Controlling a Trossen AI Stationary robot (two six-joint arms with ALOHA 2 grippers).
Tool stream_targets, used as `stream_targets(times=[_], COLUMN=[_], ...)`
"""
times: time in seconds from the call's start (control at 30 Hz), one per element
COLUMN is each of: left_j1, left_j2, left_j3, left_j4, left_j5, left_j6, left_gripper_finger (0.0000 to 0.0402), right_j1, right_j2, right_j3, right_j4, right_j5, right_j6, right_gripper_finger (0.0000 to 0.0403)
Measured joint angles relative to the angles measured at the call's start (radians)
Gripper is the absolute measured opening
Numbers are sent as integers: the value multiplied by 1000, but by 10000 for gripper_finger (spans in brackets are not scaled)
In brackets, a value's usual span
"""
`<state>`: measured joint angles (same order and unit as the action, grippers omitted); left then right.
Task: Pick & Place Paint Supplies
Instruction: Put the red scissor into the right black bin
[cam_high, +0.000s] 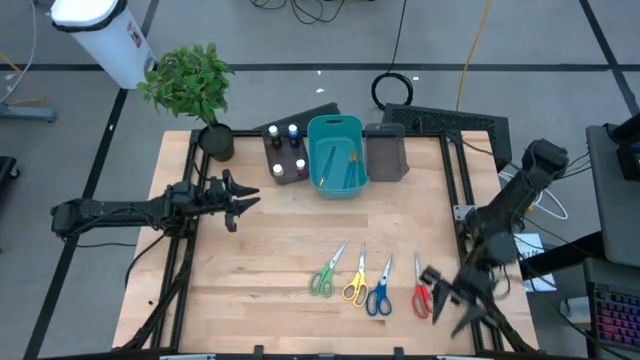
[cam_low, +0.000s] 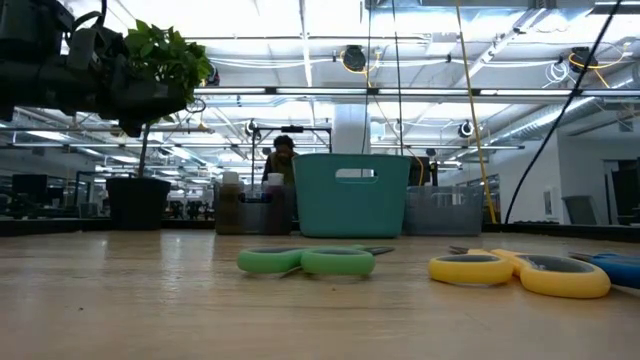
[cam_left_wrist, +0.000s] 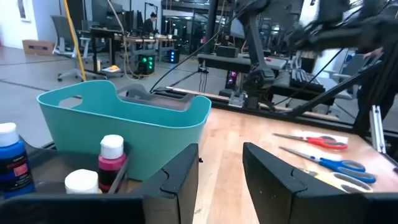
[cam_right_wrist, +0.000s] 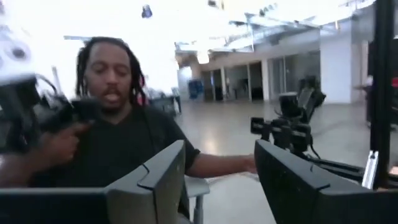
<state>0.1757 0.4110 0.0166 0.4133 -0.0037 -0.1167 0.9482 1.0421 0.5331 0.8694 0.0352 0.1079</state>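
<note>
Right claw high above the counter, left claw waiting by the bottles

From where I stood, the wooden counter (cam_high: 260, 260) held a teal bin (cam_high: 335, 155) at its far edge with thin brushes (cam_high: 352, 163) lying in it; a dark grey bin (cam_high: 284, 150) beside it carried the capped bottles (cam_high: 293, 130), and four scissors lay in a row near the front: green (cam_high: 325, 275), yellow (cam_high: 356, 280), blue (cam_high: 380, 292), red (cam_high: 421, 295). The right claw (cam_high: 432, 285) hovered high above the counter, its jaws spread and holding nothing; I judged it should settle squarely over the blades, close gently, then lift straight up before carrying towards the bins. The left claw (cam_high: 240, 200) hung partly open and empty near the bottle bin. One blue bottle (cam_left_wrist: 11, 165) bore a label, too blurred to read.
</note>
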Motion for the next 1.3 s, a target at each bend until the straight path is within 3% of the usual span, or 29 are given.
stream_targets(times=[0.07,0.13,0.2,0.27,0.33,0.43,0.57,0.63,0.8,1.03,1.3], left_j1=[0,0,0,0,0,0,0,0,0,0,0], left_j2=[0,0,0,0,0,0,0,0,0,0,0], left_j3=[0,0,0,0,0,0,0,0,0,0,0], left_j4=[0,2,2,2,2,2,2,2,2,2,2], left_j5=[0,-1,-1,-1,-1,-1,-2,-3,-4,-3,-3], left_j6=[7,6,6,6,6,6,7,6,6,6,6], left_gripper_finger=[131,132,131,132,131,132,132,131,132,131,131], right_j1=[36,65,79,82,73,52,28,28,23,10,-59], right_j2=[92,172,248,320,390,469,546,573,601,600,598], right_j3=[138,294,461,598,688,721,680,643,532,372,275], right_j4=[-135,-396,-761,-1128,-1405,-1598,-1676,-1669,-1570,-1293,-1344], right_j5=[71,209,377,476,486,386,137,71,50,47,25], right_j6=[-20,16,150,391,686,1035,1337,1431,1529,1533,1479], right_gripper_finger=[200,210,217,219,215,205,187,178,161,143,117])
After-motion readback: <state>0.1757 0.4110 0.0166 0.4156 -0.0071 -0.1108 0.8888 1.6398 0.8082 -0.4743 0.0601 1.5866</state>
